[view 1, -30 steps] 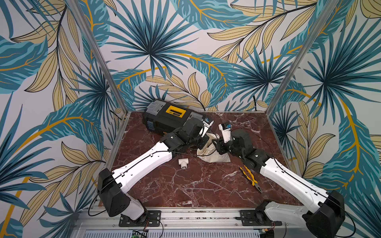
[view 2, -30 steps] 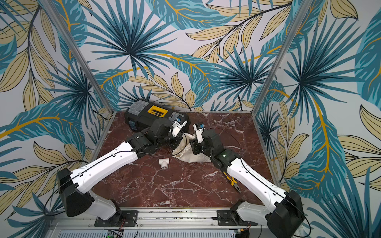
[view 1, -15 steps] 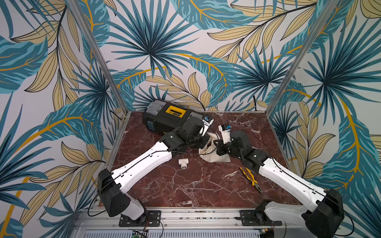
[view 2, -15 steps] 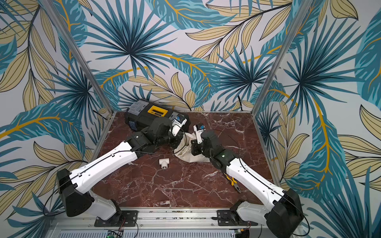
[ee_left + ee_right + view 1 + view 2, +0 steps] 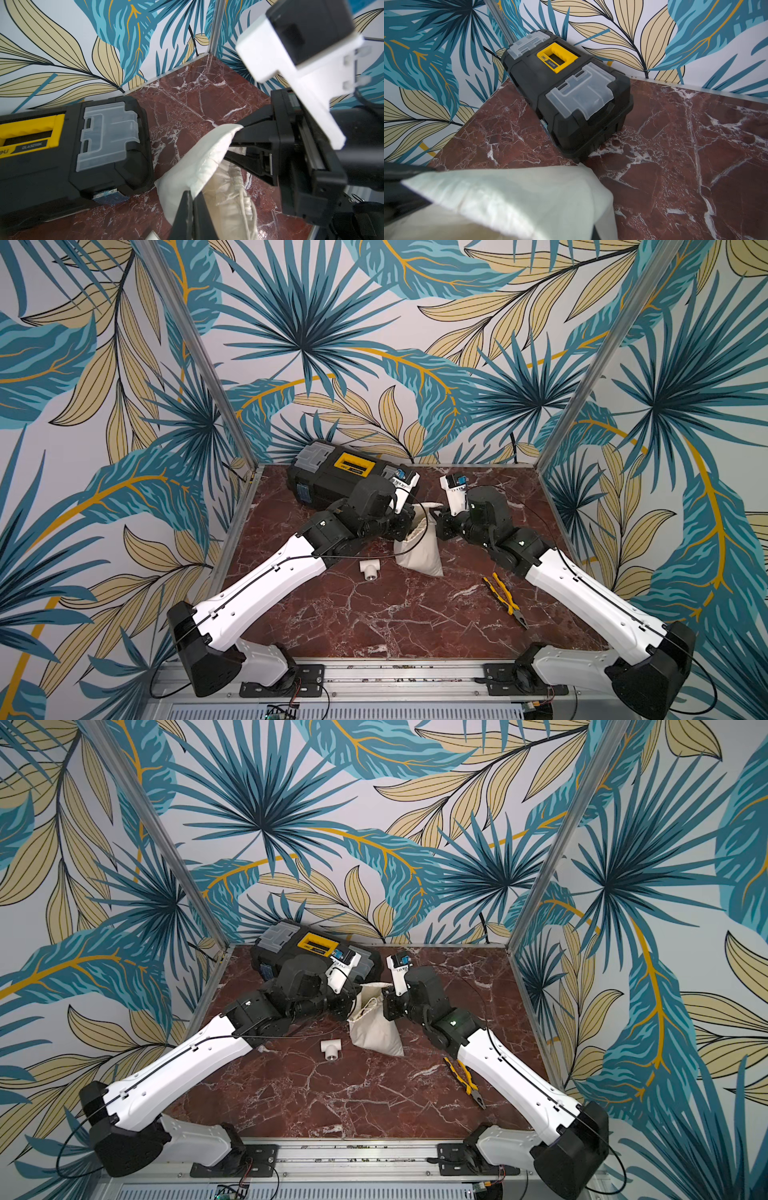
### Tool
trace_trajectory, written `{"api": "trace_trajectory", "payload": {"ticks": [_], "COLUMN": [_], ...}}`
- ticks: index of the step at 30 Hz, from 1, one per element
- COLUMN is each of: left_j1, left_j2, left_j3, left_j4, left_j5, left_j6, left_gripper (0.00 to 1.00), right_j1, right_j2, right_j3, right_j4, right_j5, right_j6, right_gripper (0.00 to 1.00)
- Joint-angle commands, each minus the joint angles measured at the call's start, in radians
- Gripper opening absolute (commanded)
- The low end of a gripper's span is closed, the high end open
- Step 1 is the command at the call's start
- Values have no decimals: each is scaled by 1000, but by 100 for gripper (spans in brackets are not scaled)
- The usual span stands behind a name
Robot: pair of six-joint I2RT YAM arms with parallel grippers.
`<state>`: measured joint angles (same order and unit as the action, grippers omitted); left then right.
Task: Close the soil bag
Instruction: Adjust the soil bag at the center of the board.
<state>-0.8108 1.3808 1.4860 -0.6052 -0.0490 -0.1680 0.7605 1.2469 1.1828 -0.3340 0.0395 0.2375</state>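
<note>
- Two sets of fingers, both closed on cloth: the left fingers (image 5: 191, 205) pinch the top edge of the soil bag (image 5: 187, 166). The right fingers (image 5: 239, 138) clamp the same edge further along, with cloth caught between them.
- One soil bag, cream-white, stands on the worktop (image 5: 374, 626) between the two arms. Its top edge is stretched between the two grips and its full bottom rests on the marble.
- One thin cord (image 5: 247, 207) hangs down the bag's side.
- One black toolbox (image 5: 332, 477), with one yellow handle and two clear lid flaps, lies at the back left. Its near end is just beside the bag.
- One small white pipe fitting (image 5: 369, 570) lies just beside the bag's bottom, on the left arm's side, not touching it.
- One pair of yellow-handled pliers (image 5: 505, 599) lies close to the right arm, well apart from the bag.
</note>
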Motion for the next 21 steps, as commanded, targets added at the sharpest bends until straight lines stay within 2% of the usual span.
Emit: {"api": "trace_trajectory", "payload": {"ticks": [1,5,6,7,12,15,21], "left_j1": [7,7,7,7,6,7,7], "left_j2": [-41,-30,-22,-16,32,57,92], "left_j3": [28,22,18,15,31,54,80], "left_j4": [-33,-47,-44,-39,-20,-14,-11], "left_j5": [-2,6,6,6,30,45,54], "left_j6": [-57,-92,-97,-99,-103,-106,-116], "left_gripper": [0,0,0,0,0,0,0], "right_j1": [-24,-54,-62,-68,-75,-75,-70], "right_j2": [6,13,10,5,-21,-24,-63], "right_j3": [62,46,34,19,-12,-18,-30], "right_j4": [-38,-47,-41,-33,-26,-30,-80], "right_j5": [31,-7,-17,-28,-98,-154,-191], "right_j6": [-36,-37,-33,-28,20,59,119], "right_gripper": [0,1,5,9,44,57,63]}}
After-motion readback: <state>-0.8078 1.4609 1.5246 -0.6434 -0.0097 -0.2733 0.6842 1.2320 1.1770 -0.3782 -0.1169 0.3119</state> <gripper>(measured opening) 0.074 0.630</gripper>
